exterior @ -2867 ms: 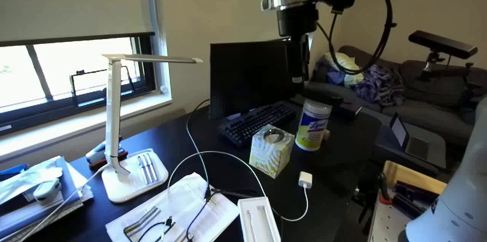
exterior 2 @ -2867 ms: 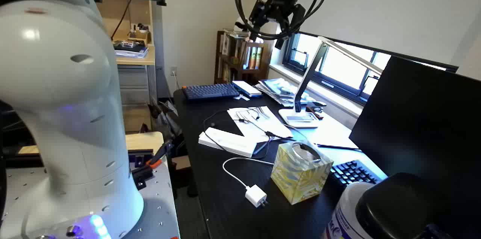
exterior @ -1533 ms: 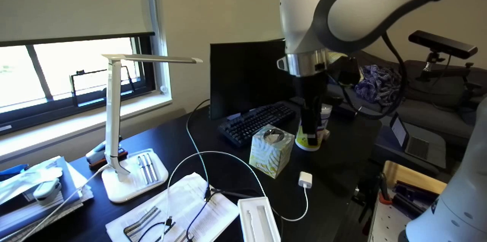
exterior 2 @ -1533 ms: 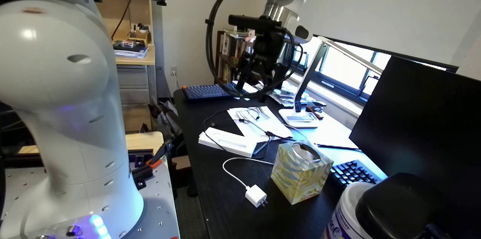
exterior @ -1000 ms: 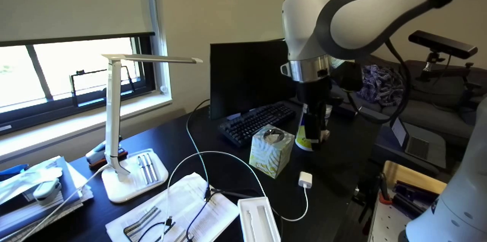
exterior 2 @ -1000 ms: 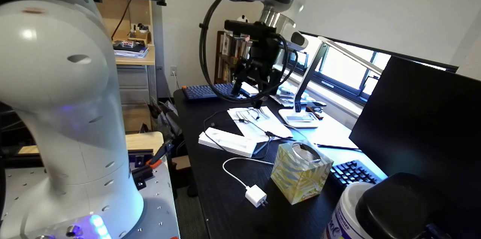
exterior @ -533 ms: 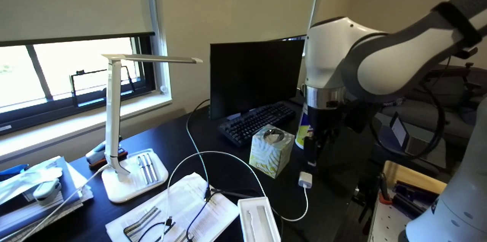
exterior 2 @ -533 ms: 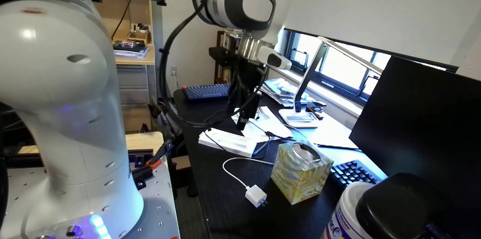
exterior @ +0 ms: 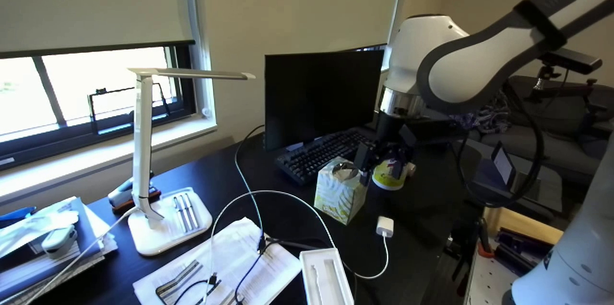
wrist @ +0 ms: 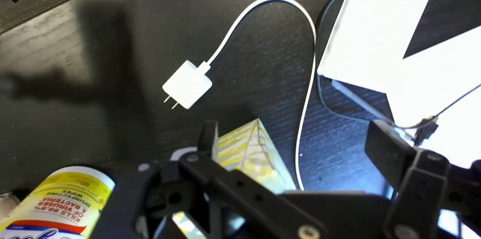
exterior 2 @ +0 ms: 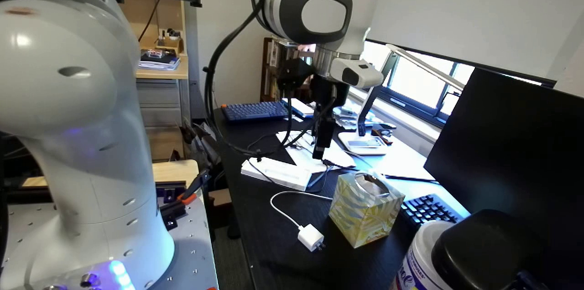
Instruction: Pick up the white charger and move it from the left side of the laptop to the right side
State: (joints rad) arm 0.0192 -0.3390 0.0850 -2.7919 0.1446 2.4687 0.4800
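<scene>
Wrist view, hand (wrist: 298, 142) spread clear of charger (wrist: 187, 84), tissue box (wrist: 253, 152) partly hidden, canister (wrist: 60, 201) cropped

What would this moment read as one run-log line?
pincer: open, empty, above desk | charger: on desk, not yet gripped | tissue box: near charger

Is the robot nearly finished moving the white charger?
No. Nothing of the move looks done: the small white block-shaped charger lies on the dark wood-grained desk. Now: the open black fingers hang above the desk, holding nothing, probably about to reach. Left: grip, lift and set it down right of the flat black screen.
</scene>
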